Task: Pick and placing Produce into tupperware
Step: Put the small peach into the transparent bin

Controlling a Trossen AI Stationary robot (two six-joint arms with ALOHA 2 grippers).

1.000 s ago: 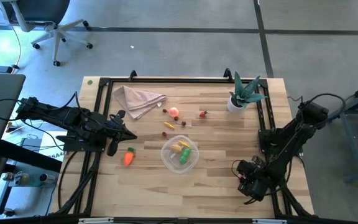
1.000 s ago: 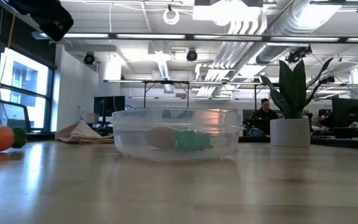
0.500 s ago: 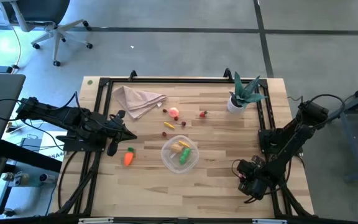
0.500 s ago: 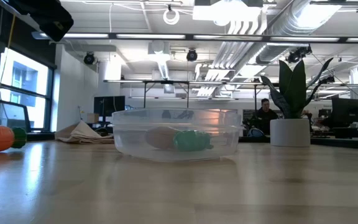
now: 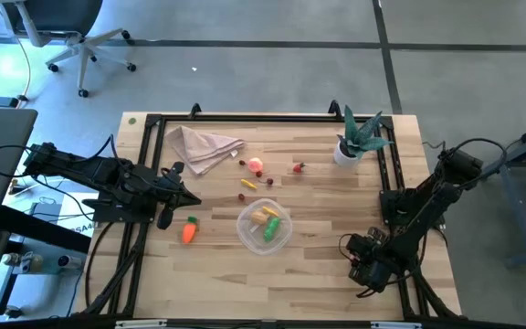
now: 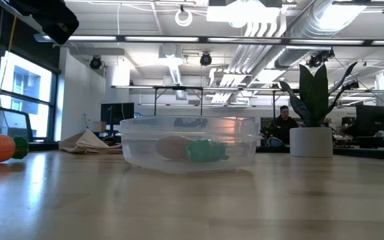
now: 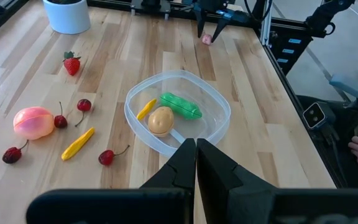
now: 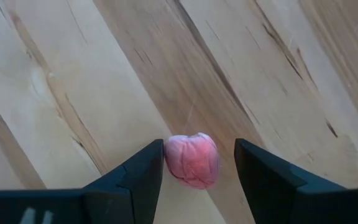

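Two tools: mine, one at each side of the table (image 5: pixel 318 274).
Right tool (image 8: pixel 197 165): low over the table's near right corner, fingers about half open on either side of a small pink fruit (image 8: pixel 193 160) lying on the wood, one finger touching it.
Left tool (image 7: pixel 196 152): pinched together, empty, at the table's left edge, aimed across at the tupperware (image 5: pixel 264 227).
Tupperware: near the table's middle, holding a green pepper (image 7: pixel 181 106), a tan potato (image 7: pixel 161 121) and a yellow piece (image 7: pixel 145 109).
Carrot (image 5: pixel 188 230): loose, left of the tupperware.
Loose produce: peach (image 7: pixel 33 122), strawberry (image 7: pixel 71 64) and cherries (image 7: pixel 83 106) on the wood beyond the tupperware.
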